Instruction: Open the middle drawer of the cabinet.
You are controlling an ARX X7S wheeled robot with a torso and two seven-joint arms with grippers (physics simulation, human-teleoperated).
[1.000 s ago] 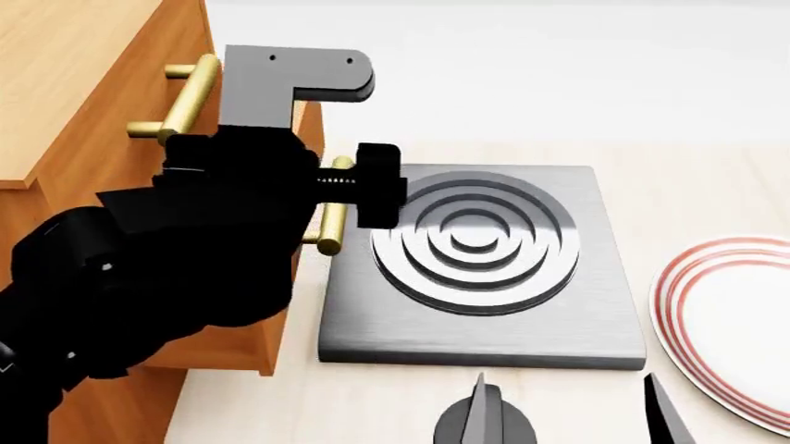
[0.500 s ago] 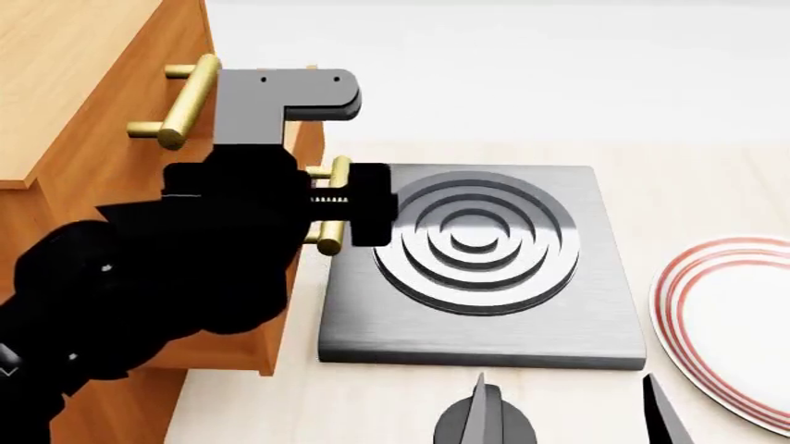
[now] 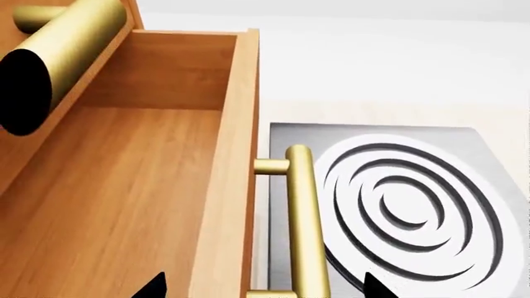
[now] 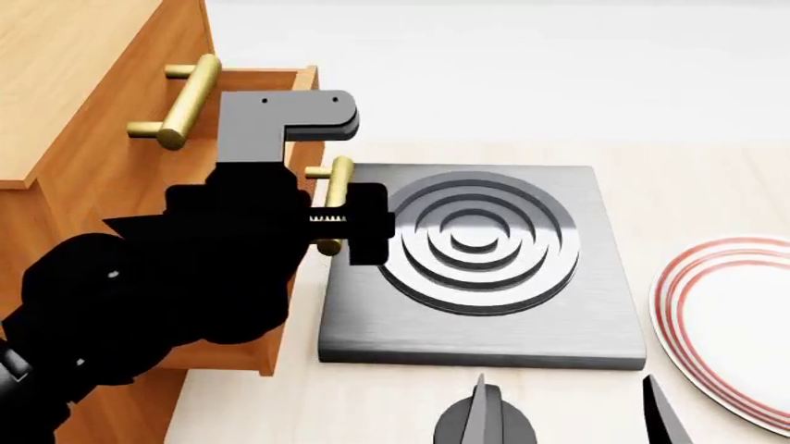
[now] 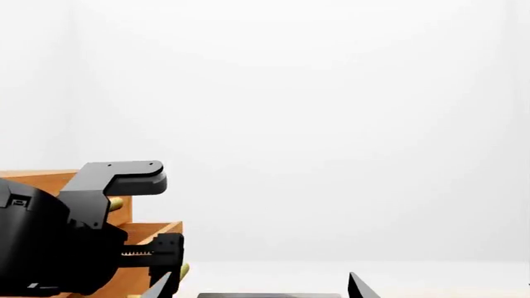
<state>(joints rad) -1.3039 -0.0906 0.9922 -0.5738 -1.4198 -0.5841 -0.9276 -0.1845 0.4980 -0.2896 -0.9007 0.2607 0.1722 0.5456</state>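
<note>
Nearest the head camera, the black right gripper (image 4: 561, 416) shows only two finger tips, spread apart and empty, at the frame's foot. Beyond, the black left gripper (image 4: 339, 222) straddles the brass bar handle (image 3: 305, 217) of the orange-brown wooden middle drawer (image 3: 133, 186) — whether it truly pinches I cannot tell. The drawer now juts just as far from the tall orange-brown cabinet (image 4: 74, 111) as a second ago, towards the grey ringed hotplate (image 4: 482, 250); it stands open. The lowest front is hidden.
</note>
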